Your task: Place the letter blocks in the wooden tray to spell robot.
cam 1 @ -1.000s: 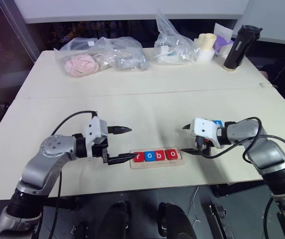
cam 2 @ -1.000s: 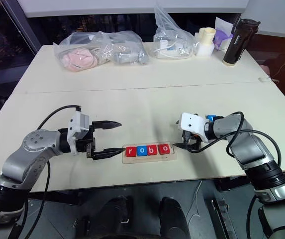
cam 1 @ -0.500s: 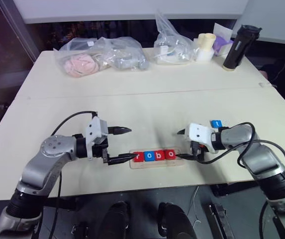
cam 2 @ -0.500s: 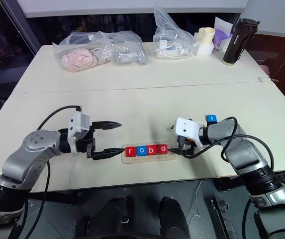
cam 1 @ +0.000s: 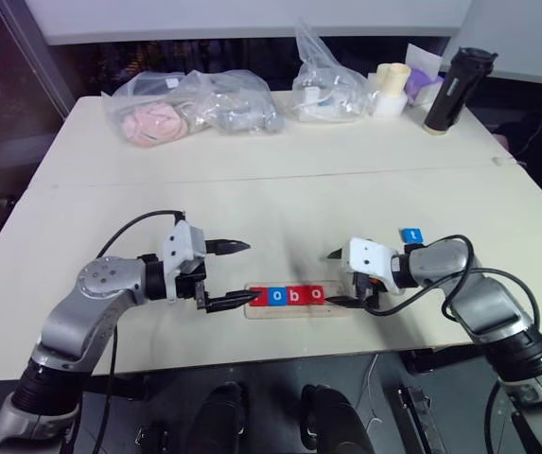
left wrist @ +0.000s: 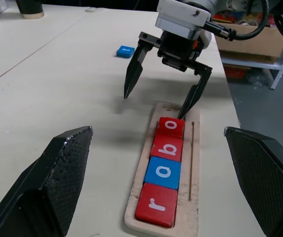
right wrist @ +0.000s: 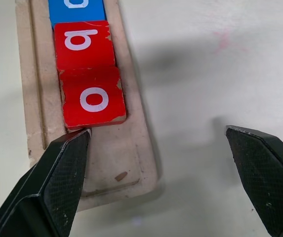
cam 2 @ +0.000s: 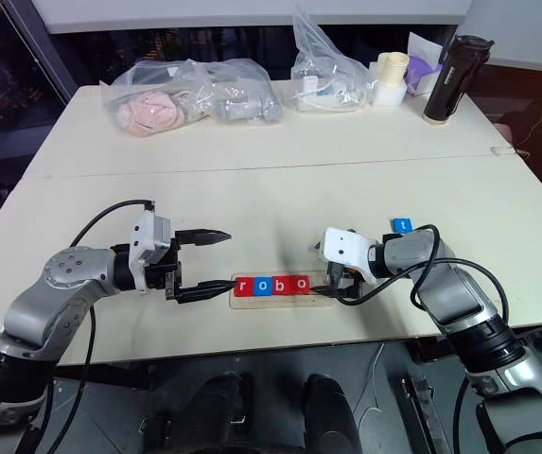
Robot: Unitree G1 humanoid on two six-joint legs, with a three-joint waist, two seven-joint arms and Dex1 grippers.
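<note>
The wooden tray (cam 1: 294,299) lay near the front edge of the table (cam 1: 280,199), its long axis running left to right between the two grippers. Four letter blocks sat in it in a row, reading r (left wrist: 157,205), o (left wrist: 164,172), b (left wrist: 169,147), o (left wrist: 171,127): red, blue, red, red. The tray's right end was bare. A blue block marked t (cam 1: 411,235) lay flat on the table, well apart behind the right arm. The right gripper (cam 1: 340,277) stood spread wide, one fingertip in the tray just beside the last o. The left gripper (cam 1: 236,274) stood equally wide at the tray's left end, holding nothing.
</note>
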